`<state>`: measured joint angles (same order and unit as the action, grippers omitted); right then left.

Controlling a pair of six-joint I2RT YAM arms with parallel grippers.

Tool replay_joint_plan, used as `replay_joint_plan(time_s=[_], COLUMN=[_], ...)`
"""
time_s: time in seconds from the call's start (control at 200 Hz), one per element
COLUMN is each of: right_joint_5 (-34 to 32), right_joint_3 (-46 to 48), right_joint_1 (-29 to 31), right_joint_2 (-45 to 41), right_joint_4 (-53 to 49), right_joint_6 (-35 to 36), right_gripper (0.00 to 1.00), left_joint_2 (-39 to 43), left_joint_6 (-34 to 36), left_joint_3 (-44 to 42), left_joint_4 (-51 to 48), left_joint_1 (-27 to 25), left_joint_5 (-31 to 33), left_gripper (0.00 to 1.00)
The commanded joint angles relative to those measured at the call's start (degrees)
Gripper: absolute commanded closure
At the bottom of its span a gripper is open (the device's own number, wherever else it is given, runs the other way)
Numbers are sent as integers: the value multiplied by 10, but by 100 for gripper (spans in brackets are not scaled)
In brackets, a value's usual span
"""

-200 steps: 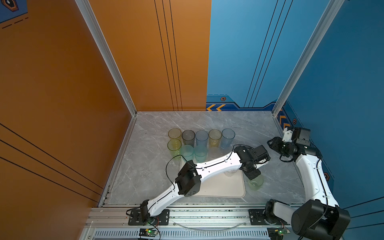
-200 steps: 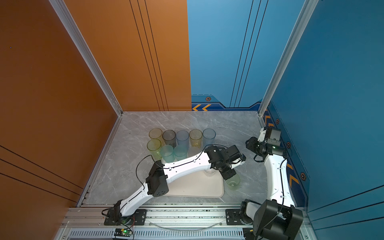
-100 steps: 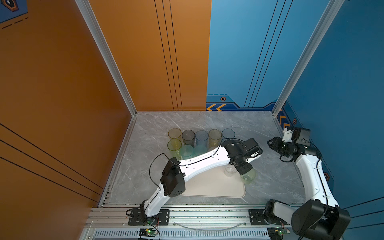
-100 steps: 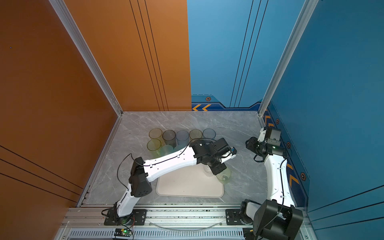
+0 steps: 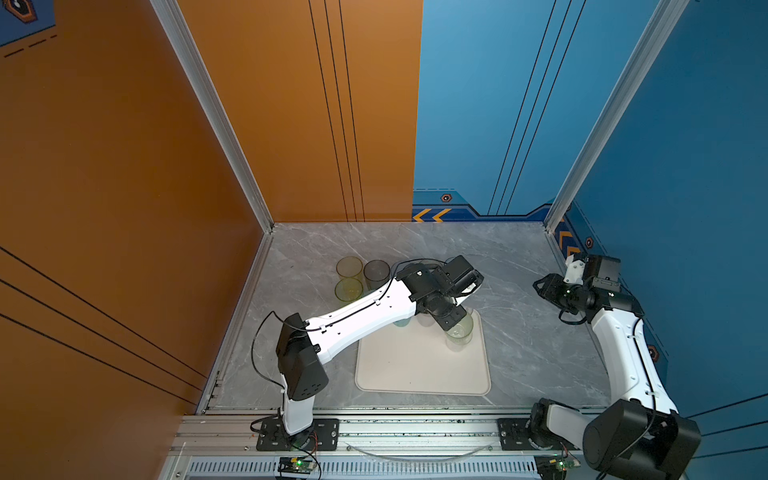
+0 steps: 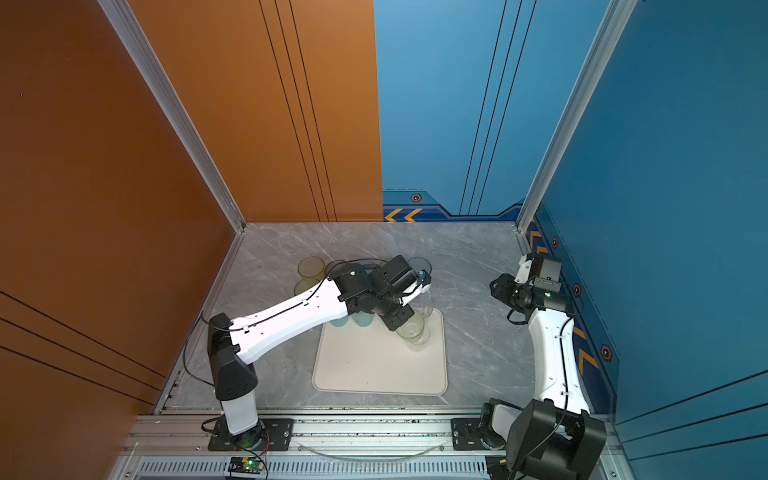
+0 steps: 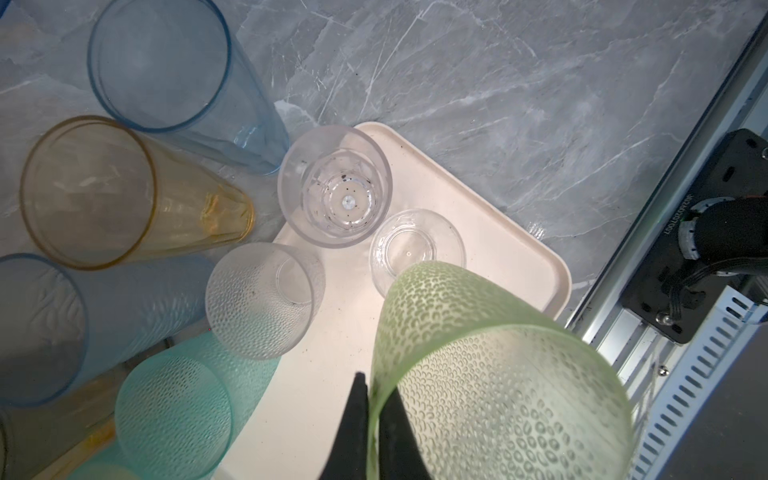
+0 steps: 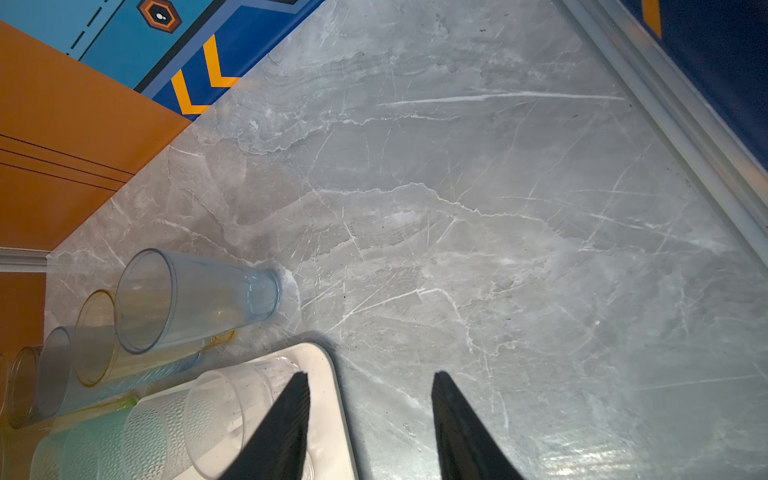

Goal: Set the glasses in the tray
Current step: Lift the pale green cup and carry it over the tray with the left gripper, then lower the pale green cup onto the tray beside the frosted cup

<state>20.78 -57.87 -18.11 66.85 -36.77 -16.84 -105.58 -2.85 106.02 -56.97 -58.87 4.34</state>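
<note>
One pale green glass (image 7: pixel 498 374) pinched in left hand (image 7: pixel 374 395) over one tray (image 5: pixel 419 365); right hand (image 8: pixel 370 415) spread, empty.

Both top views look steeply down from high above onto the whole bench (image 5: pixel 519 266), low in frame, sharing nearly everything; each wrist camera peers close past its own jaws, both catching the tray (image 7: pixel 511 249) corner and blue tumbler (image 8: pixel 199 299).
</note>
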Motion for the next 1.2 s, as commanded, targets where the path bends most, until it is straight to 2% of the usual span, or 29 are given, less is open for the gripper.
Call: replay_joint_plan(time_s=[0.0,0.471,0.781,1.192], right_joint_5=[3,0,-2,-3], right_joint_3=[6,3,1,0], right_joint_1=[5,14,18,21], right_joint_2=[-5,1,3,9], right_joint_4=[8,6,3,5], right_joint_6=[-6,-3,-2,-1], right_gripper=[53,53,53,53], left_joint_2=[26,73,20,-24], left_joint_6=[-6,-15,-11,-18], left_joint_3=[-21,-114,-101,-116], left_joint_4=[-1,-7,-7,29], left_joint_1=[7,39,30,36], left_joint_5=[16,54,74,30], left_gripper=[96,96,97,97])
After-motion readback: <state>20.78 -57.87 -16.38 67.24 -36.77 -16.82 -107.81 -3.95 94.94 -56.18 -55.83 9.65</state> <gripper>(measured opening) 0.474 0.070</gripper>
